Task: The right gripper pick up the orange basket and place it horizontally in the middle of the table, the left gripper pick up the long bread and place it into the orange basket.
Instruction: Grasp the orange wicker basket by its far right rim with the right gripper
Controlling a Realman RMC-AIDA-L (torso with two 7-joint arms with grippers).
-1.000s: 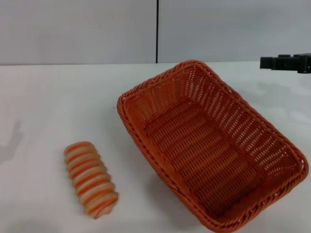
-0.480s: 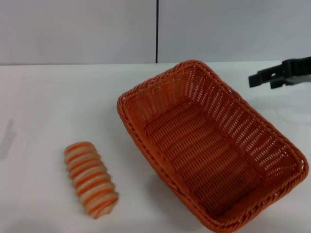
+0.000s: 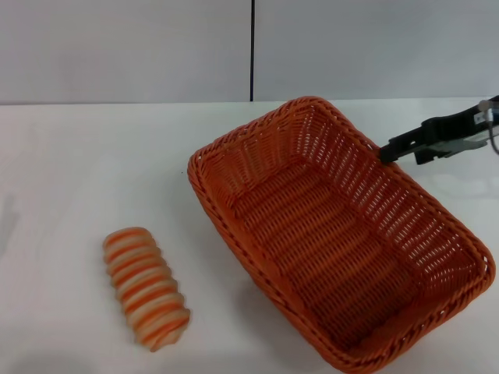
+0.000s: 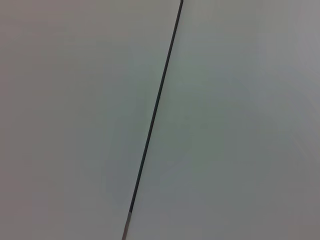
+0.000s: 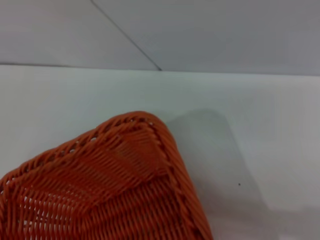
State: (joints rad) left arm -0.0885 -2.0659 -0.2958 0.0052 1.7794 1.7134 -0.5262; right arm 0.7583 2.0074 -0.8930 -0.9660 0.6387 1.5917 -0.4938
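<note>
While the basket (image 3: 335, 234) lies askew on the surface (image 3: 70, 171), one corner pointing away from us and its long axis running diagonally, we bring the right gripper (image 3: 386, 153) in over the basket's far right rim. Its black jaws hover just above the braided edge, near the far corner; whether they are parted or closed we cannot tell from here. We judge this approach is meant to take the rim where the wall is thin enough to pinch, so the basket can be turned level across the middle of the surface. Our right wrist view shows that same corner (image 5: 145, 125) close below, with no contact visible yet. The bread (image 3: 146, 287) lies on the surface well left of the basket, untouched, waiting for its turn. Our left gripper is out of sight; its wrist camera faces only a blank wall.
</note>
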